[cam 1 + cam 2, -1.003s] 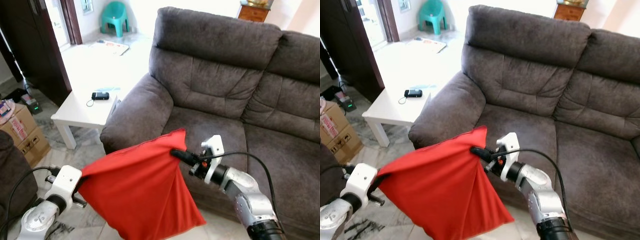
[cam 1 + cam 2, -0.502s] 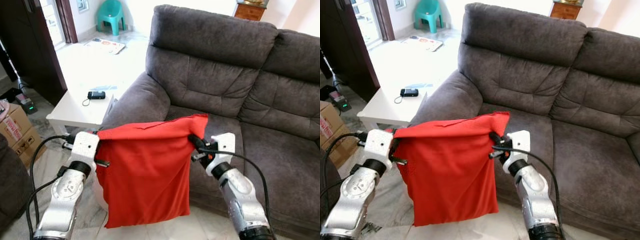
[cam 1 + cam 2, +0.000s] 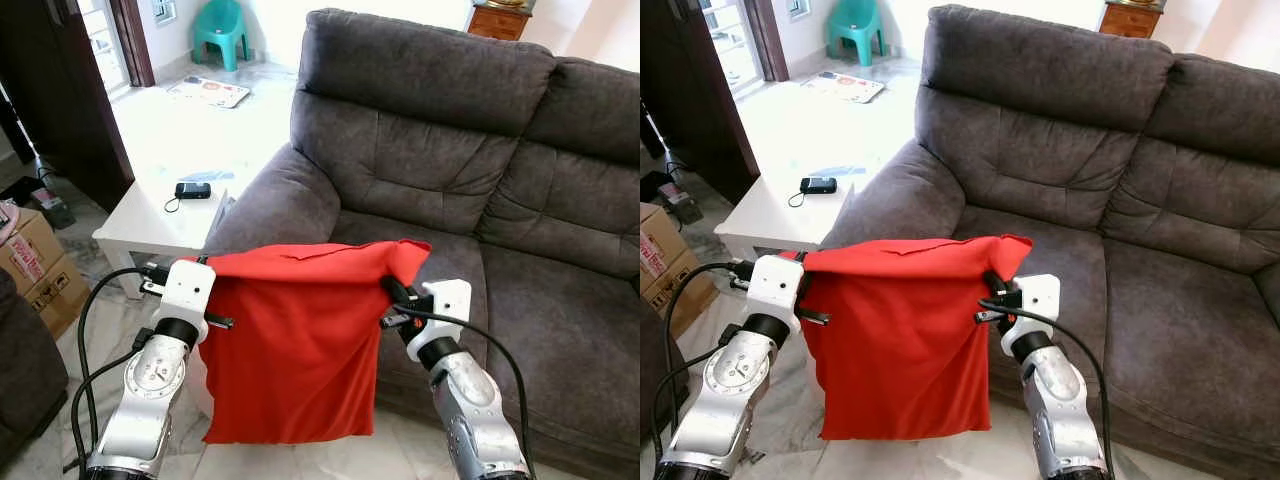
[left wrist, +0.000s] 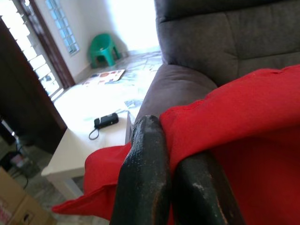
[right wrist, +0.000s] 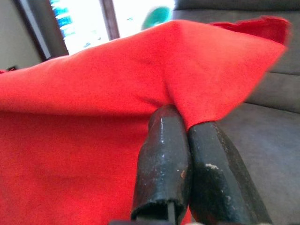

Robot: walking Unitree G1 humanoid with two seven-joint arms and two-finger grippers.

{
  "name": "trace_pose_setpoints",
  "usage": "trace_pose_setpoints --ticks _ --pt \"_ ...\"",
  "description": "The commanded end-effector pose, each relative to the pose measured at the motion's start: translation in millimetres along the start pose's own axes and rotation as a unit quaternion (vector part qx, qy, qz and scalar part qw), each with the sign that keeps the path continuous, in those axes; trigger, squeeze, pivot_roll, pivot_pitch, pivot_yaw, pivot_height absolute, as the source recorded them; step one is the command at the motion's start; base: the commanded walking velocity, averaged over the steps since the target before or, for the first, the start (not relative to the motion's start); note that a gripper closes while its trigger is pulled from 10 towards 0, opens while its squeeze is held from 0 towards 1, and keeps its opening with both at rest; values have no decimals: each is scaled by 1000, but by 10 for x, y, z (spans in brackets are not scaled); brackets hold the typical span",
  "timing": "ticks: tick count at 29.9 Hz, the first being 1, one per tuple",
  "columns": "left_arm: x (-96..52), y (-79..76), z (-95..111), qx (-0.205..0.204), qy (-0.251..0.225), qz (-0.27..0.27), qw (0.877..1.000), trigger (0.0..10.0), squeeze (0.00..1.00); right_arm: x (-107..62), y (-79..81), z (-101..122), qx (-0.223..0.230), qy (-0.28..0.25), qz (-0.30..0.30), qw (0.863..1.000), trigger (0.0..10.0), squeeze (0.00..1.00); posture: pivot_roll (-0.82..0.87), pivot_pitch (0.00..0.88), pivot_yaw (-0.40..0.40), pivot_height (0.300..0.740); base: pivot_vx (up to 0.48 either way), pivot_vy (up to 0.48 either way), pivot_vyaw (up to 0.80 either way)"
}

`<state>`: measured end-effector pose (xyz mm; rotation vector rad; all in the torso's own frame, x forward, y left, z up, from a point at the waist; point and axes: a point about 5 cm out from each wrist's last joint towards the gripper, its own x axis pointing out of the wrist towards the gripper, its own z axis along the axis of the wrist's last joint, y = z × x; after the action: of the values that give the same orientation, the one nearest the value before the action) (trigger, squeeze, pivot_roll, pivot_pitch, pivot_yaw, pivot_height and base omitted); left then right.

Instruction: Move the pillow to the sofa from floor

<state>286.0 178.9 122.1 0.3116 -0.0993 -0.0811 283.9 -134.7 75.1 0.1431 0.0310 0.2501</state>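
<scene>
Pillow off floor, hanging before sofa. We pinch top corners: left claw, right claw clenched on it. Placing on seat remains.

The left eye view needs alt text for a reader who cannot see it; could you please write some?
A red pillow hangs by its top corners in front of a dark grey sofa, pinched by the left claw and the right claw. Beside the sofa's arm, a white side table carries a small black device.
</scene>
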Motion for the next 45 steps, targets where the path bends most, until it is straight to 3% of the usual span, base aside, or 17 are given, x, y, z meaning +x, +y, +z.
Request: trace_pose_setpoints --ticks 1,9,16,24,32,45 --pt "93 29 176 -4 -50 21 998 10000 0 -54 -70 6 -3 -20 -34 999 10000 0 154 0 -51 740 0 0 0" --pt "178 -1 184 1 -56 -1 998 10000 0 -178 -198 -157 -3 -5 -93 996 10000 0 125 0 -10 740 0 0 0" --pt "265 -60 237 -9 -73 -14 997 10000 0 -247 -155 -240 -6 2 -89 996 10000 0 112 0 -14 740 0 0 0" --pt "176 -130 137 -8 -62 -25 998 10000 0 -352 -134 -303 -8 8 -89 996 10000 0 115 0 -27 740 0 0 0" --pt "176 -94 104 -11 -58 -6 998 10000 0 -283 -170 -202 -2 -10 -88 996 10000 0 116 0 -55 740 0 0 0" --pt "180 -96 117 -16 -63 8 998 10000 0 -167 -188 -121 -7 -14 -82 997 10000 0 143 0 -87 740 0 -292 0"
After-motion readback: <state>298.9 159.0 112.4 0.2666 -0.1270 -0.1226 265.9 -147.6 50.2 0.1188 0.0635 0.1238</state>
